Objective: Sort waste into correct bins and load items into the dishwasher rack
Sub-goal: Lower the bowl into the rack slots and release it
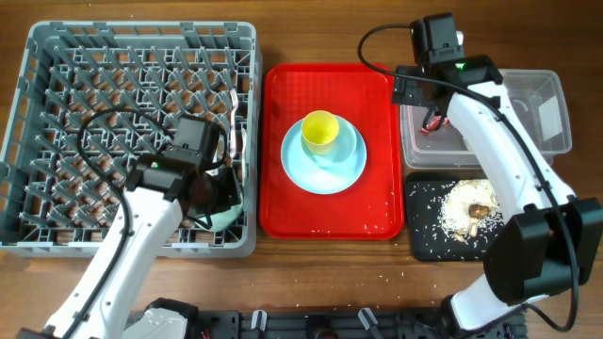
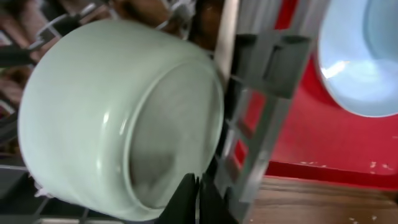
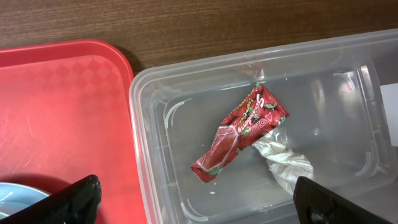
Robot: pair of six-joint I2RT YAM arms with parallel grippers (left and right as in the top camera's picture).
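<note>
At the left stands the dishwasher rack (image 1: 132,28), with a piece of white cutlery (image 1: 234,118) lying by its right wall. In its near right corner the pale green bowl (image 2: 112,112) is tipped on its side among the pegs, a pose judged to let it drain. The left arm is reached in from the near edge. The left gripper (image 2: 198,186) is closed at the bowl's rim, and whether the rim is pinched cannot be told.

On the red tray (image 1: 283,207) in the middle, the light blue plate (image 1: 325,174) and the yellow cup (image 1: 320,132) on it are not yet loaded.

At the right, the right arm is bent over the clear tub (image 3: 149,124). The right gripper (image 3: 196,186) is spread wide and empty above the red wrapper (image 3: 239,134) and white tissue (image 3: 283,163), which lie inside, apparently sorted as dry waste. Nearer, the food scraps (image 1: 466,207) are heaped in the black tray (image 1: 419,235).
</note>
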